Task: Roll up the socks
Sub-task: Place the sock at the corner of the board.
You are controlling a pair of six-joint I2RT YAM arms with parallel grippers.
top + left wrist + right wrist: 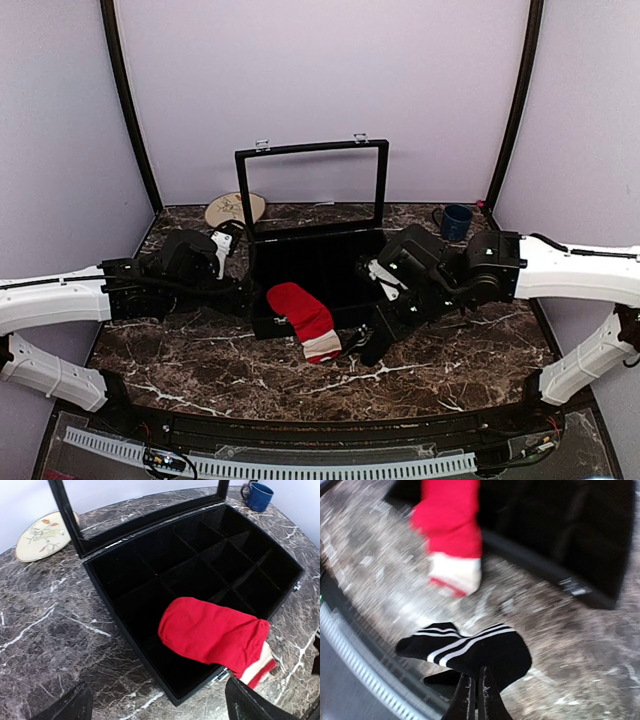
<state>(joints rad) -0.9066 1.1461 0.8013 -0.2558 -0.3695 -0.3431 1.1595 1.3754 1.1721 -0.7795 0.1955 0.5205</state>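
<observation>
A red sock (300, 310) with a cream-white cuff (323, 347) hangs over the front wall of the open black case (262, 325); its cuff lies on the marble. It shows in the left wrist view (210, 632) and, blurred, in the right wrist view (450, 517). My right gripper (476, 682) is shut on a black sock with white stripes (485, 652) and holds it well above the table, right of the cuff (368, 345). My left gripper (157, 705) is open and empty over the marble at the case's front left corner (245, 298).
The case (127, 635) has several empty compartments and an upright lid frame (310, 150). A blue mug (456, 221) stands at the back right and a decorated plate (235, 209) at the back left. A perforated rail (300, 465) runs along the near edge.
</observation>
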